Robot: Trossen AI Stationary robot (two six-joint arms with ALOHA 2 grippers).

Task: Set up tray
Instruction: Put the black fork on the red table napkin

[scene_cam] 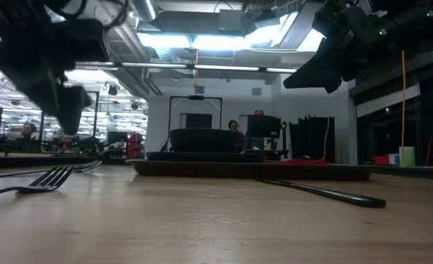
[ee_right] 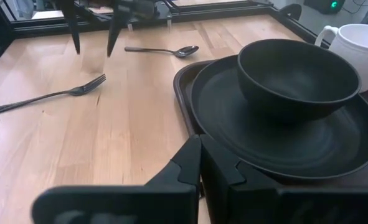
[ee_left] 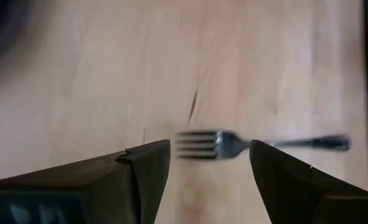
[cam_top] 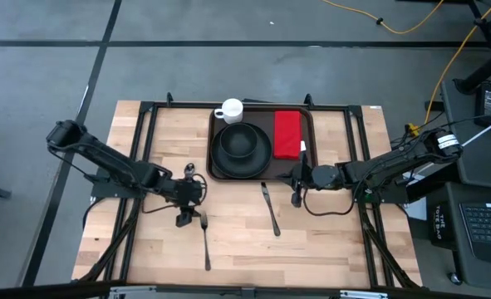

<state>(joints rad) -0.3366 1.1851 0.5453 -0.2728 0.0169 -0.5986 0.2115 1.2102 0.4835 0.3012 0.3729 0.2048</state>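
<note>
**Fork pickup pending**

Fork (ee_left: 224, 144) lies just beneath the left tool (ee_left: 210, 163), whose fingers are spread above its tines; the next move probably calls for lowering and pinching it. Right tool (ee_right: 200, 163), fingers pressed together, waits at the near edge of the tray (cam_top: 214, 137). A spoon (cam_top: 189, 169) and knife (cam_top: 269, 208) lie nearby on the table (cam_top: 328, 241).

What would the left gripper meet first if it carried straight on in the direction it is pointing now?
Most likely the fork. The left gripper is open and points down at the table, with the fork's tines between its fingers, though how far above it hangs is unclear.
</note>
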